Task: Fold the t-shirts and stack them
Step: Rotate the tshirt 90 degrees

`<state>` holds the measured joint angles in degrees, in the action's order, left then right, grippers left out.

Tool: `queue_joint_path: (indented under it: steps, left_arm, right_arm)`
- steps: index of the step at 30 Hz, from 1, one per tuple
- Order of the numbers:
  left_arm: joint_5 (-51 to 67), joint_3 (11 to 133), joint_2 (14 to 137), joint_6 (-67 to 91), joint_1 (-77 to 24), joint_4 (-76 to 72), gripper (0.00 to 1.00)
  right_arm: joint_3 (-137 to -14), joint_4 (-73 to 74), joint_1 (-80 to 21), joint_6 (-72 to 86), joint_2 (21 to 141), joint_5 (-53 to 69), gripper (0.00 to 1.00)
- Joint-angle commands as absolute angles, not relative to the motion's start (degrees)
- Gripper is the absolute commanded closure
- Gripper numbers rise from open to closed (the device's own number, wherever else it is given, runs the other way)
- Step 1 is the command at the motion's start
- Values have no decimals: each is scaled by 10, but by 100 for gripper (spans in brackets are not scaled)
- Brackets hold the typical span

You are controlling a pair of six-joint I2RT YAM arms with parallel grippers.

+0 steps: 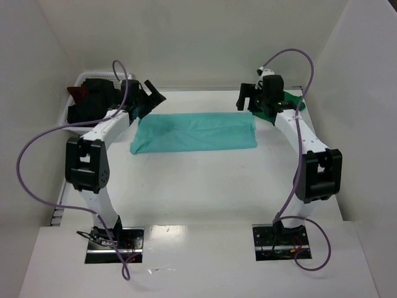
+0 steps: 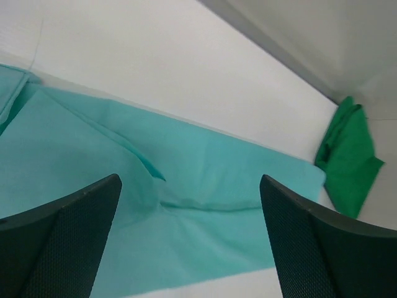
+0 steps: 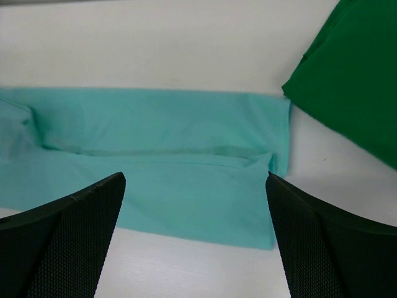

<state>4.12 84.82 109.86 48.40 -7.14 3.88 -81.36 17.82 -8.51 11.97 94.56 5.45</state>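
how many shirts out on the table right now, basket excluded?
2: teal shirt folded flat mid-table; green shirt at far right edge, partly hidden behind the right arm.

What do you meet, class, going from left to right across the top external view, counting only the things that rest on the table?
From the left: white basket → teal t-shirt → green t-shirt.

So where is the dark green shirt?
In the top view, the dark green shirt lies at the table's far right, partly under the right arm, just past the right end of the teal shirt.
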Motion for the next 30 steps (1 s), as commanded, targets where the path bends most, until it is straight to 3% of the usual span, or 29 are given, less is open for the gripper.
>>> queue_joint_path:
  steps: [1,8,15,22,30]
  left_arm:
    - [26,803,1026,500,-75,52,0]
    - [62,757,952,489,-75,88,0]
    - [87,744,919,461,-56,128,0]
    - [114,732,919,446,-49,134,0]
    - [134,757,948,427,-38,158,0]
  right_arm:
    - [-818,202,-102,-25,991,30,1]
    - [-824,206,-165,-228,1094,-58,1]
    - [-813,175,-165,-272,1123,-21,1]
    - [-818,130,-176,-289,1166,-72,1]
    - [-874,182,-176,-312,1230,-40,1]
